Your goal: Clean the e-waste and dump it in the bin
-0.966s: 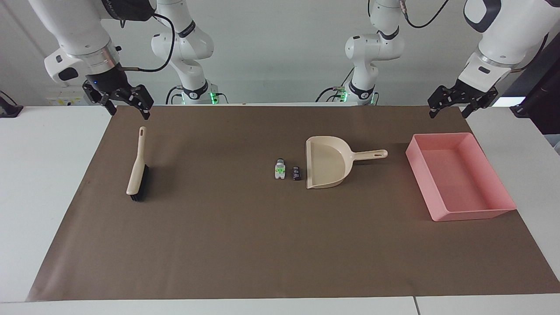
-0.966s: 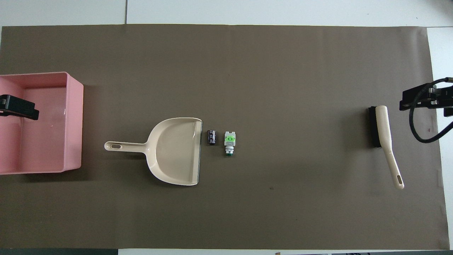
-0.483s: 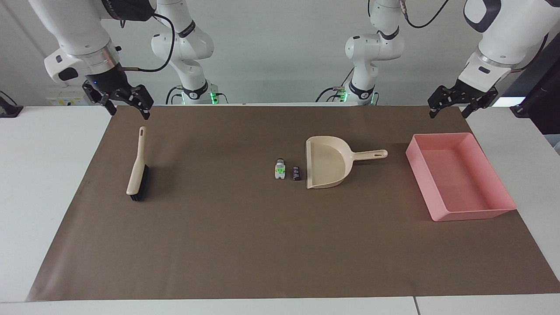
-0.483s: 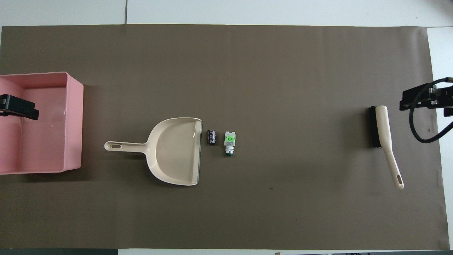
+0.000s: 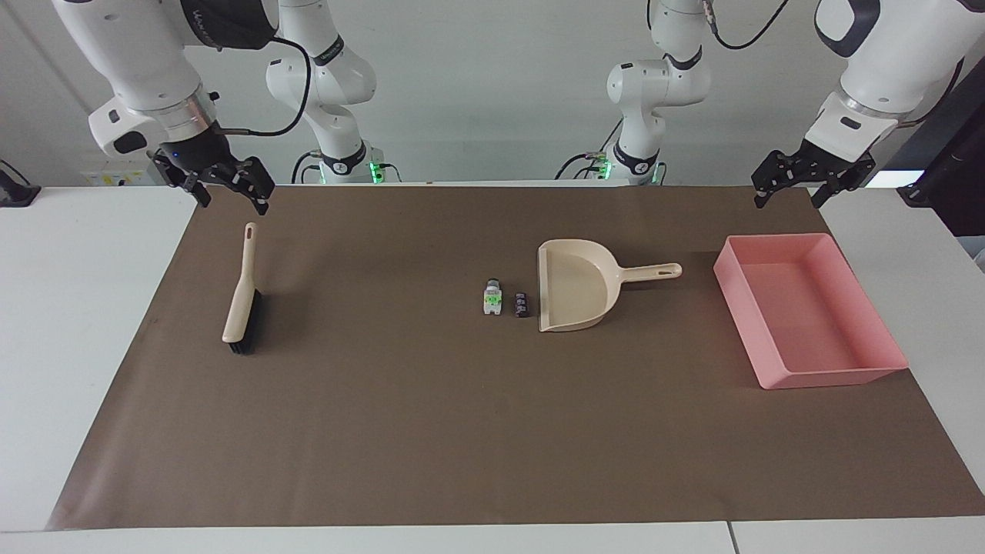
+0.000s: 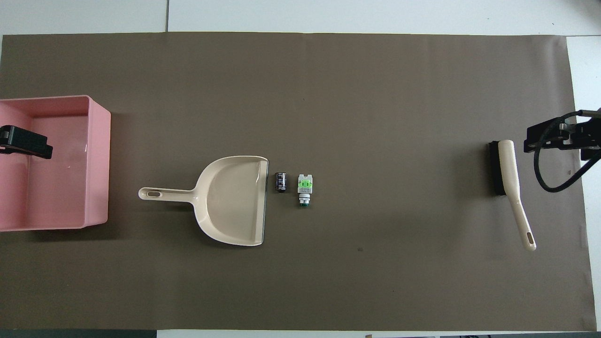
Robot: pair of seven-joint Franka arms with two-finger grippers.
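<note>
Right gripper (image 5: pixel 225 187) hangs spread wide, holding nothing, over the mat near the brush (image 5: pixel 241 296) handle — job not begun; next, prob. grab that handle. Left gripper (image 5: pixel 794 183) waits, also spread, empty, near the bin (image 5: pixel 869 312).

Overhead: e-waste (image 6: pixel 305 184) — white-green block & black-purple bit — lies just beside the dustpan (image 6: pixel 235 199) mouth.

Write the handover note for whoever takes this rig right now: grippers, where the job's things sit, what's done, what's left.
Right gripper: open, holding nothing, in the air over the mat's edge near the brush handle.
Left gripper: open, holding nothing, waiting in the air near the bin.
E-waste: white-green block and black-purple piece lie on the mat side by side, the black-purple one next to the dustpan mouth.
Bin: at the left arm's end, nothing in it.
Done: nothing; brush and dustpan lie ungrasped.
Left: grasp both, sweep the bits into the dustpan, tip it into the bin.
</note>
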